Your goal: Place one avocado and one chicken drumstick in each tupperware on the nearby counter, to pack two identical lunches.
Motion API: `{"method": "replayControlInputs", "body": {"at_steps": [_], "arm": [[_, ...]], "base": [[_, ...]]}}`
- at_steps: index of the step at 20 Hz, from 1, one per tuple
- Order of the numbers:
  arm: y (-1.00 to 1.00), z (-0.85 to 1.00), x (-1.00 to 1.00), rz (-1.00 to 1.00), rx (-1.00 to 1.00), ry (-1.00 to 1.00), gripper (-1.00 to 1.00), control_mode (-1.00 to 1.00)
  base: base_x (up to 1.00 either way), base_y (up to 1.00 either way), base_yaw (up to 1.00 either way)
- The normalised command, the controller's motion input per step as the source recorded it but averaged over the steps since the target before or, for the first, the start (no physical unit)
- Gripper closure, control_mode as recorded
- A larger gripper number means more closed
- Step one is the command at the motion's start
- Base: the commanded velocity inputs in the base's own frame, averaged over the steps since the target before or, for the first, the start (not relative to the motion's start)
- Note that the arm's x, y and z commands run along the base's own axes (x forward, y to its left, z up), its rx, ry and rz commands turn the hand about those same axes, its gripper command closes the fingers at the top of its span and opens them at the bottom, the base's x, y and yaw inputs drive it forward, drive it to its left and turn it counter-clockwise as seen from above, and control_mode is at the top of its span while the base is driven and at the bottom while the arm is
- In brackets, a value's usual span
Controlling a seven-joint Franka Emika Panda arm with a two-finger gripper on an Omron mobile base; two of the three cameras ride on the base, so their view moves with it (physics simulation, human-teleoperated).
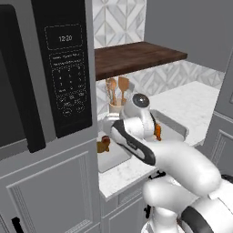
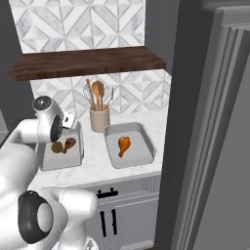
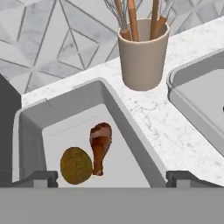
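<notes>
Gripper [image 3: 109,177] spread wide, empty, above left tray [image 3: 127,127]. Avocado [image 3: 76,165] and drumstick [image 3: 100,146] lie touching in it. Second drumstick [image 2: 123,145] alone in right tray [image 2: 146,141]. Crock [image 3: 143,57] between trays.

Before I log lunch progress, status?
Gripper open, empty. Left tub holds avocado and drumstick. Right tub has one drumstick only. Nothing blocking.

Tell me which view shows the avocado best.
The hand view: the avocado lies unobstructed in the left tupperware beside a drumstick. The right base view shows it small; in the left base view I cannot make it out.
</notes>
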Motion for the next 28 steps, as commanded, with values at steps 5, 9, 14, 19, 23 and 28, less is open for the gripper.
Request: {"method": "replayControlInputs", "body": {"at_steps": [5,9,14,19,23,28], "arm": [[-0.51,0.82,-1.0,-0.16,0.05,-0.01,-1.0,-1.0],[-0.01,0.02,-0.81,0.05,0.01,0.08,-1.0,-1.0],[0.0,0.0,-0.02,0.0,0.0,0.0,-1.0,1.0],[0.0,0.0,0.0,0.0,0.0,0.0,-1.0,1.0],[0.0,0.0,0.0,0.0,0.0,0.0,-1.0,1.0],[0.0,0.0,0.0,0.0,0.0,0.0,-1.0,1.0]], "base": [[0.0,0.0,0.0],[0.0,0.0,0.0],[-0.6,0.07,0.01],[-0.86,0.77,-0.25],[-0.59,0.58,-0.78],[-0.56,0.13,-0.96]]}}
